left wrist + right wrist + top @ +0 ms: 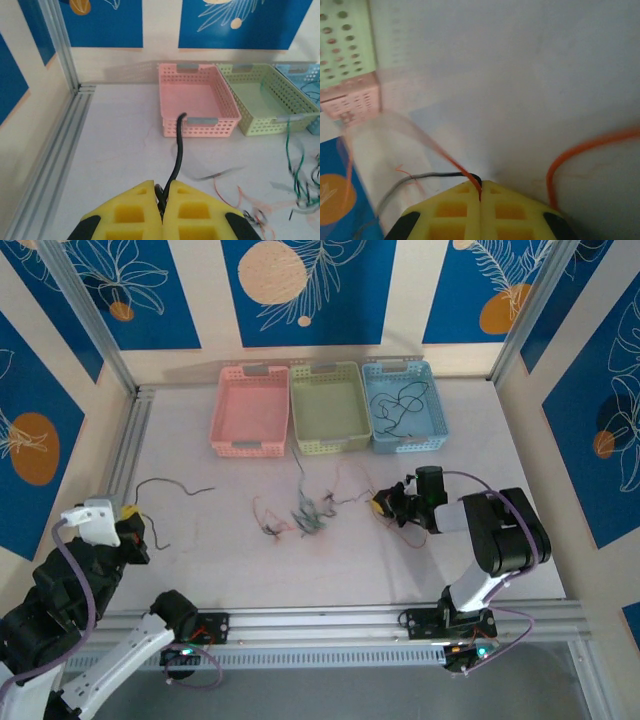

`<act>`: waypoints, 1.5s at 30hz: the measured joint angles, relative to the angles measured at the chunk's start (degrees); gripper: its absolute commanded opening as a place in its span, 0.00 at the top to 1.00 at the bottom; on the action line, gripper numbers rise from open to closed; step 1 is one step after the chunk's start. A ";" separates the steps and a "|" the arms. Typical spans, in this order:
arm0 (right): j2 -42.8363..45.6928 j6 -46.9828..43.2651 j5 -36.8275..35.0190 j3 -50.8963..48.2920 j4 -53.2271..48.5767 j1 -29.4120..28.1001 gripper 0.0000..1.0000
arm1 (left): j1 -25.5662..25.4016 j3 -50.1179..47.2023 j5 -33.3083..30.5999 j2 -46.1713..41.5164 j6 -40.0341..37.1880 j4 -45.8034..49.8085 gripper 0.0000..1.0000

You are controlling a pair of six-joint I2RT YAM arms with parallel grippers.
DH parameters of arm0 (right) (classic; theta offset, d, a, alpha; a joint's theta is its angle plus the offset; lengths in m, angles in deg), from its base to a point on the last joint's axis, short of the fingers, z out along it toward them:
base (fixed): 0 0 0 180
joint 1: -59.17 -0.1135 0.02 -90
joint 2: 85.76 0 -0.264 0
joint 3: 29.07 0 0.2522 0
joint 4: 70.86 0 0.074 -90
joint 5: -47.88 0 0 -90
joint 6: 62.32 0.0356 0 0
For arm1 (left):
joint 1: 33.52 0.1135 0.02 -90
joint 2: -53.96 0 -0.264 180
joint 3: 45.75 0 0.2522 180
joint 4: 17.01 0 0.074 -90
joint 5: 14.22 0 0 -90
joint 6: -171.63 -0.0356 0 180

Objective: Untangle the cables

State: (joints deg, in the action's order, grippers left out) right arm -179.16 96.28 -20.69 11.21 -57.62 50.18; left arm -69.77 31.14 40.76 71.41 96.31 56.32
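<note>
Left end effector [162,194] pinches a black cable [178,150], right end effector [480,192] an orange-red cable [469,178].

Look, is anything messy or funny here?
Yes. A messy knot of cables in green, orange and black lies on the table, in front of the green basket. One black cable sits alone in the blue basket.

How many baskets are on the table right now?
3, in a row at the far edge: pink basket left, green basket middle, blue basket right with a black cable inside.
</note>
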 measured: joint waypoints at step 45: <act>29.14 -2.60 -16.50 -4.15 -17.29 -9.84 1.00 | 0.00 8.00 35.71 63.71 9.75 -48.96 1.00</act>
State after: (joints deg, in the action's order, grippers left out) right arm -150.03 93.68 -37.19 7.06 -74.91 40.34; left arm -69.77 39.14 76.47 135.13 106.05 7.36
